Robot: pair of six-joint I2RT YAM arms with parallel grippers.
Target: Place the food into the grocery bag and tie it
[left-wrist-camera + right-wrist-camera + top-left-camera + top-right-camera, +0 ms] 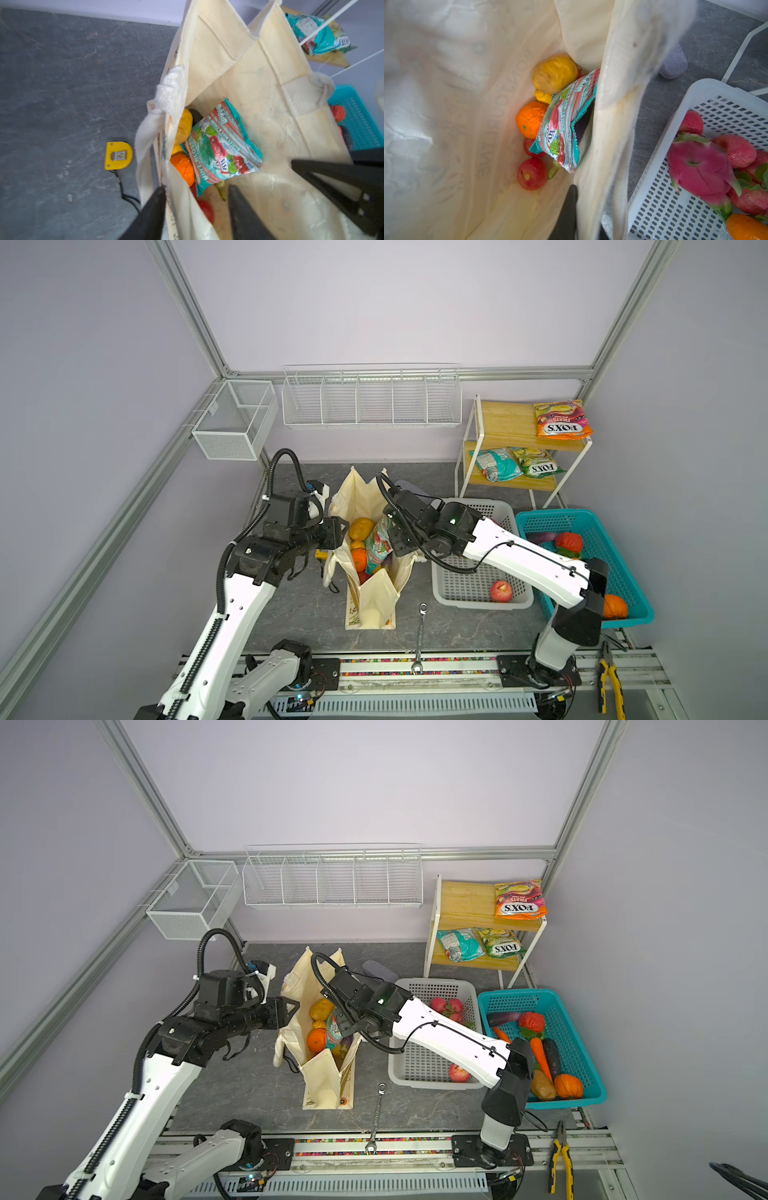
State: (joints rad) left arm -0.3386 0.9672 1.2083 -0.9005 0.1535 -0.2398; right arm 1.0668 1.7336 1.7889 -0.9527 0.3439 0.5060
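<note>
The cream grocery bag stands open mid-table in both top views. Inside it lie a teal snack packet, an orange, a tan-yellow piece and a red apple. My left gripper is open at the bag's left rim, one finger outside the cloth wall and one inside. My right gripper is shut on the bag's right wall, its inner finger dark against the cloth. White rope handles hang at the rim.
A grey perforated basket with an apple and a dragon fruit sits right of the bag, then a teal basket. Snack packets lie on the shelf. A wrench, pliers and a yellow tape measure lie nearby.
</note>
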